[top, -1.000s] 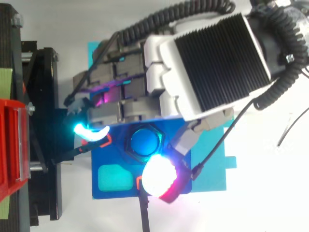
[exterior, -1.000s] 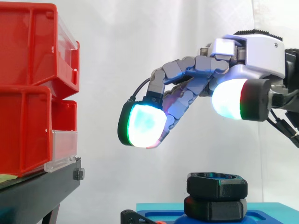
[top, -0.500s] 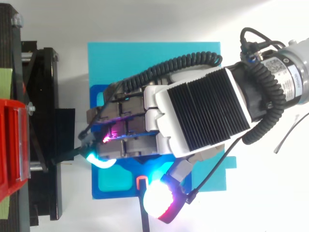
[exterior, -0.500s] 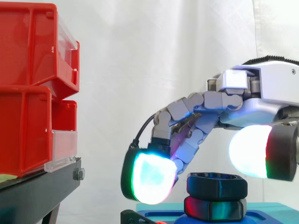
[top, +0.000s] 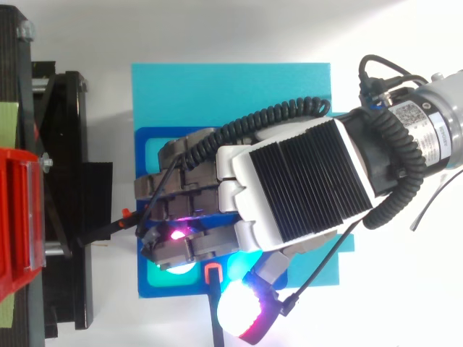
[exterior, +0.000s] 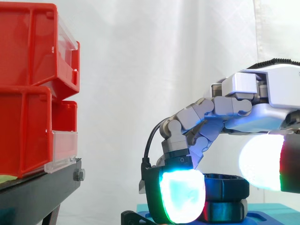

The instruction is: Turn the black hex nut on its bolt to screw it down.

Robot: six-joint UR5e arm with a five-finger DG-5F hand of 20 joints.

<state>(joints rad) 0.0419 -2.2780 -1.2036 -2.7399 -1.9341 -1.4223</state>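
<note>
- Fingers (exterior: pixel 197 126) — bent downward over the black hex nut (exterior: pixel 229 185). Whether they grip it or only hang around it cannot be told.
- In the side view a cyan-green pad (exterior: pixel 182 197) sits low at nut height and covers the nut's left edge. From above, this pad's glow falls at the near left corner of the blue base (top: pixel 145 170).
- A white pad (exterior: pixel 260 161) with a red and green rim stands to the right of the nut and a little higher. In the top view it (top: pixel 239 312) lies just past the base's near edge.
- The hand (top: pixel 289 188) reaches in from the right, its ribbed black back facing up, and it hides the nut from the overhead camera.
- The nut lies flat — stacked straight on a second black hex piece (exterior: pixel 227 211), which rests on the blue base.
- The blue base lies on a cyan mat (top: pixel 231 94), and the mat lies on the white tabletop (top: pixel 217 29).
- A small red marker (top: pixel 212 271) shows on the base near its front edge, just beside the fingers.
- To the left, apart from the base, is the black stand (exterior: pixel 33 192).
- The stand carries two red bins (exterior: pixel 28 51), one above the other, each with a clear front panel (exterior: pixel 63 150).
- A white curtain (exterior: pixel 140 70) hangs behind everything.
</note>
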